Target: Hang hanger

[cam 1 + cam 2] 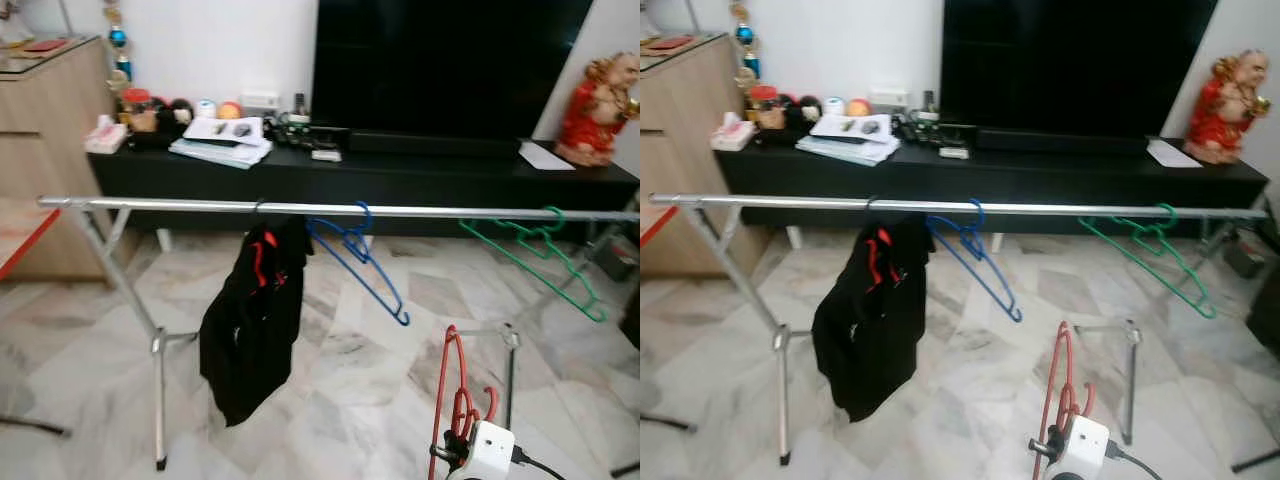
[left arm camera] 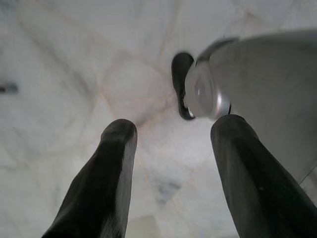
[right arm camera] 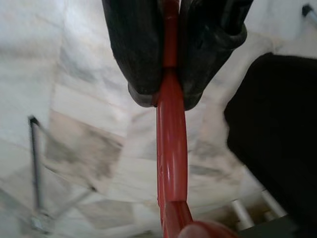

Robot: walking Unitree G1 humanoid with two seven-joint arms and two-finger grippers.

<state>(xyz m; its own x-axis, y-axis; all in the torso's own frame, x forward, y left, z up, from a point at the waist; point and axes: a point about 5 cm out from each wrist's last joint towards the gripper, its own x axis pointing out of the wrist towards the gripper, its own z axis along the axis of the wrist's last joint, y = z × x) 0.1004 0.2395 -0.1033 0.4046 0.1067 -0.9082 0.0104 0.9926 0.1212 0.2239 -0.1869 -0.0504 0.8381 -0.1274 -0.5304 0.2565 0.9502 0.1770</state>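
Red hanger [image 1: 452, 385]: near right of the scene, below and nearer than the rail, standing up from the right gripper; its loop rises above the wrist, not on the rail.
Right gripper [image 3: 166, 101]: two black fingers pressed together on the red hanger's bar, the red plastic running out between and past the fingertips toward the marble floor [image 1: 350, 380].
Right wrist [image 1: 485, 450]: white housing low at the near right edge, the hanger directly above it.
Left gripper [image 2: 171, 134]: pointing down at the floor, fingers spread apart with nothing between them; the arm is moving.
Rail [image 1: 300, 209]: silver bar crossing the scene from left to right, on metal legs, farther than the held hanger.
Black garment [image 1: 250, 320]: hangs from the rail left of centre, with a red trim near its top.
Blue hanger [image 1: 358, 262]: hooked on the rail just right of the garment, tilted.
Green hanger [image 1: 535, 258]: hooked on the rail far right, tilted.
TV console [image 1: 380, 175]: dark, beyond the rail, cluttered with papers and small items.
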